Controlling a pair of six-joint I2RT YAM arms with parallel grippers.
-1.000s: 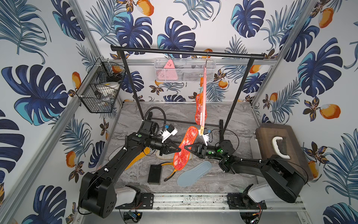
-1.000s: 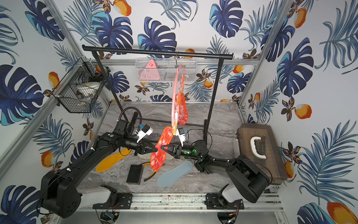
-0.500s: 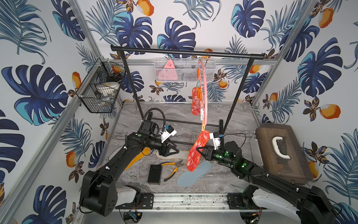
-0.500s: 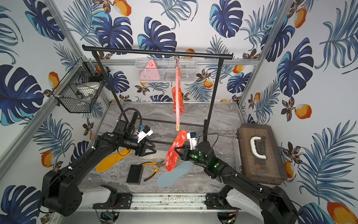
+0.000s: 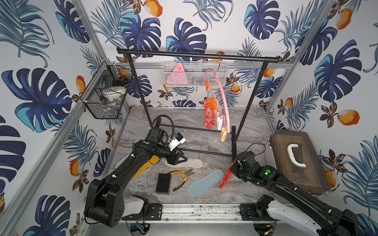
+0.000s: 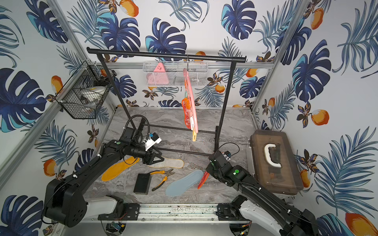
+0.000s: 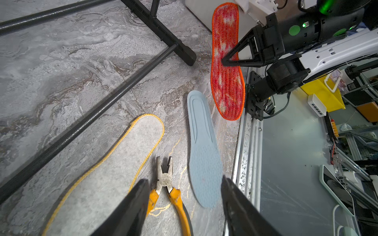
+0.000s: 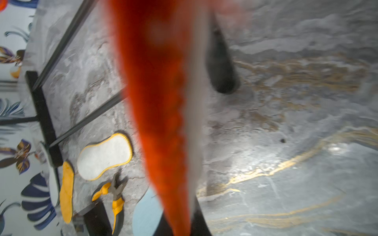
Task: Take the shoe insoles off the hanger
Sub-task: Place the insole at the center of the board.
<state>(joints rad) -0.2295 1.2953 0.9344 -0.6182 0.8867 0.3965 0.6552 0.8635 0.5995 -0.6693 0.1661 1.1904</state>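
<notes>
The right gripper (image 7: 223, 61) was clamped on the long edge of the held red-orange insole (image 7: 227, 71), pinching it about midway along its length. In both top views that insole stood on edge and tilted, just beside the right end of the light blue insole (image 5: 204, 182). Whether its lower tip touched the marble tabletop (image 5: 204, 143) could not be told. The right wrist view showed it only as a blurred orange strip close to the lens.

The left gripper (image 7: 183, 179) hovered with its jaws moderately wide apart and nothing between them. It sat above the beige insole with the yellow rim (image 7: 122, 163) and the yellow-handled pliers (image 7: 164, 178).

The pink hanger (image 5: 222, 96) hung by its metal hook from the top rail of the black garment rack (image 5: 196, 55), with its pegs (image 5: 219, 122) dangling in a row. The clipped red-orange insole (image 5: 209, 114) hung upright from that row, clear of the tabletop.

Four insoles lay flat on the marble: the yellow-orange insole (image 6: 118, 168), partly under the left arm, a whitish one beyond it, the beige one near the rack's lower bar, and the light blue one toward the front. The pliers lay between the beige and light blue insoles, with a black rectangular block (image 5: 163, 183) just beside their handles. A brown case with a white handle (image 5: 296, 161) stood at the right edge
</notes>
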